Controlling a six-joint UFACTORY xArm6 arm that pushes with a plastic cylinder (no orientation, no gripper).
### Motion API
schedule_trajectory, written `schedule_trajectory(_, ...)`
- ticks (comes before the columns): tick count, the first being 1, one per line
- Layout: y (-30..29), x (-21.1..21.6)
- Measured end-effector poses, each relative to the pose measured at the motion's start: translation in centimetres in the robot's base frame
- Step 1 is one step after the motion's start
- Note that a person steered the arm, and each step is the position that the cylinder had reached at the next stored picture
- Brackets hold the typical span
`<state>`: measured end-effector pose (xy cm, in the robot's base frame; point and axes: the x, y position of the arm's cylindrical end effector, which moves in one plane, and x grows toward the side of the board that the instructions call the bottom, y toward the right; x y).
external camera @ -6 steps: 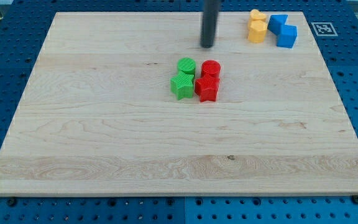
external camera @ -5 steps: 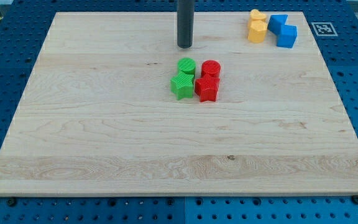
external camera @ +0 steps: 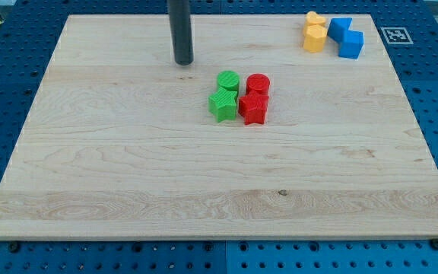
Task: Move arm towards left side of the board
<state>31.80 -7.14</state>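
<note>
At ten o'clock of the green cylinder [external camera: 228, 80], my tip [external camera: 183, 61] touches nothing; no claw shows. Most of the bench's [external camera: 90, 175] left side lies ahead.

Two green blocks [external camera: 224, 94], two red [external camera: 255, 98], seemingly two yellow [external camera: 315, 31], two blue [external camera: 346, 37].

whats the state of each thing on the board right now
my tip: on the board, up and to the view's left of the green blocks, touching none
green cylinder: upright, against the green star
green star: flat, beside the red star
red cylinder: upright
red star: flat
yellow blocks: paired, top right
blue blocks: paired beside them
</note>
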Motion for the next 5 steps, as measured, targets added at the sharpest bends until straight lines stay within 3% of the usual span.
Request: schedule_trajectory(5, -4.0, 0.6)
